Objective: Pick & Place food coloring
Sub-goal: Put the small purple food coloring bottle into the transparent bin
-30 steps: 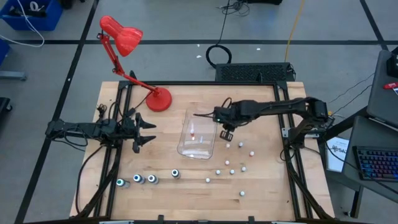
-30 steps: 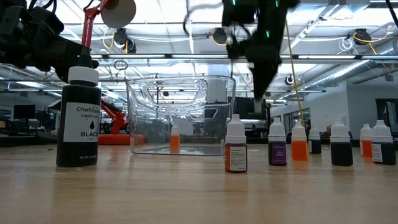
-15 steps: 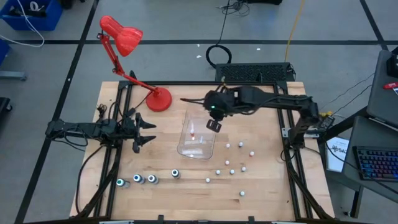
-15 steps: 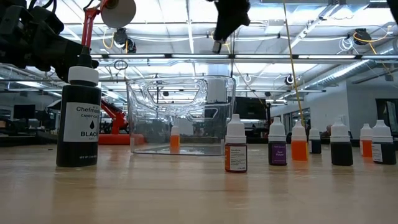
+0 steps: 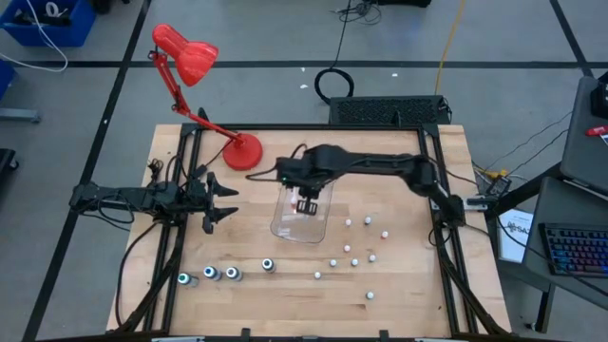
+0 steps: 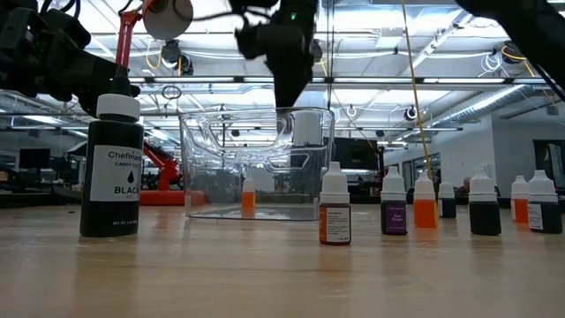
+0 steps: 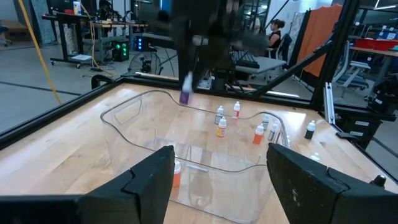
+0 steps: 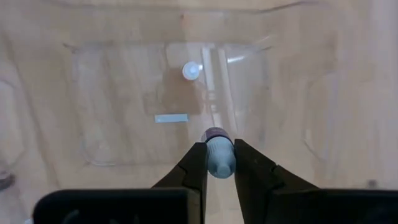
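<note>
We see the small purple food coloring bottle with a white cap (image 8: 218, 155) pinched between the right gripper's (image 8: 219, 163) two dark fingers, hanging above the clear plastic tub (image 5: 286, 218). A second ago this gripper was beside the tub's right edge, among the loose bottles; half a second ago it had risen and moved toward the tub's far end; now it sits over the tub's interior, with the right arm stretched across the table. In the left wrist view the bottle (image 7: 185, 93) hangs with its long axis roughly vertical, though we cannot tell there which end is the cap. The right wrist view looks down its length, white cap nearest the camera and purple body beyond, toward the tub floor.

Inside the tub one small orange bottle (image 6: 248, 198) stands upright with its white cap up. The remaining small white-capped bottles (image 5: 356, 251) stand scattered on the wooden table (image 5: 399, 285) to the tub's right, and four larger dark bottles (image 5: 223, 275) stand in a row near the front left. The left gripper (image 5: 220, 201) waits at the table's left side, fingers spread and holding nothing, unchanged. A red desk lamp (image 5: 190, 66) stands at the back left.
</note>
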{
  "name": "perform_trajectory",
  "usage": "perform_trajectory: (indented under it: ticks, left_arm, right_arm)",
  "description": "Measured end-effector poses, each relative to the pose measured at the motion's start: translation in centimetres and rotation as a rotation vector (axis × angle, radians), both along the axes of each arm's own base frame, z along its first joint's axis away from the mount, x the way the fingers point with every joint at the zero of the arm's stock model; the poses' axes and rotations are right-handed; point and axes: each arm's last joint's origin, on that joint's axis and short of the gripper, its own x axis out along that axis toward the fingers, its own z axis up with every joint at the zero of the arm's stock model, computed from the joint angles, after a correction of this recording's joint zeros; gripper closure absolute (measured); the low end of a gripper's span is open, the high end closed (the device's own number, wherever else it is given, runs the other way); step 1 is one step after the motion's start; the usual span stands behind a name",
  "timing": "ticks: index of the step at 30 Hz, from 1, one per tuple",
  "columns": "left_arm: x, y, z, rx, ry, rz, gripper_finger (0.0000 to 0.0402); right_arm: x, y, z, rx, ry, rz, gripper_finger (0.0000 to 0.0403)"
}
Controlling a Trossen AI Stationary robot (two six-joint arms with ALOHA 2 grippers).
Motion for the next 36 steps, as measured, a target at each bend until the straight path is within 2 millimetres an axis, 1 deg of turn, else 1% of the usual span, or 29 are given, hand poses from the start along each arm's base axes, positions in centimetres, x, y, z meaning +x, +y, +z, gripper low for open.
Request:
perform_trajectory:
  ticks: [5, 9, 12, 18, 23, 31, 33, 36]
  left_arm:
    - [0.0, 0.0, 0.0, 0.000, 0.000, 0.000, 0.0149]
    - [0.0, 0.0, 0.0, 0.000, 0.000, 0.000, 0.0149]
    - [0.0, 0.0, 0.0, 0.000, 0.000, 0.000, 0.0149]
    - [0.0, 0.0, 0.0, 0.000, 0.000, 0.000, 0.0149]
    - [0.0, 0.0, 0.0, 0.000, 0.000, 0.000, 0.0149]
    - [0.0, 0.0, 0.0, 0.000, 0.000, 0.000, 0.0149]
    - [0.0, 0.0, 0.0, 0.000, 0.000, 0.000, 0.0149]
    - [0.0, 0.0, 0.0, 0.000, 0.000, 0.001, 0.0149]
  right_arm:
    - [1.3, -0.1, -3.4, -0.004, 0.057, 0.031, 0.0360]
    - [2.0, -0.1, -5.7, 0.023, 0.060, 0.064, 0.0360]
    - [2.2, -0.2, -7.2, 0.064, 0.051, 0.076, 0.0360]
    - [1.9, -0.4, -9.5, 0.067, 0.076, 0.088, 0.0360]
    - [1.8, -0.4, -10.8, 0.065, 0.068, 0.092, 0.0360]
    - [1.9, -0.4, -11.0, 0.064, 0.056, 0.091, 0.0360]
    - [1.9, -0.4, -10.9, 0.066, 0.052, 0.080, 0.0346]
    - [1.9, -0.4, -11.0, 0.067, 0.050, 0.072, 0.0308]
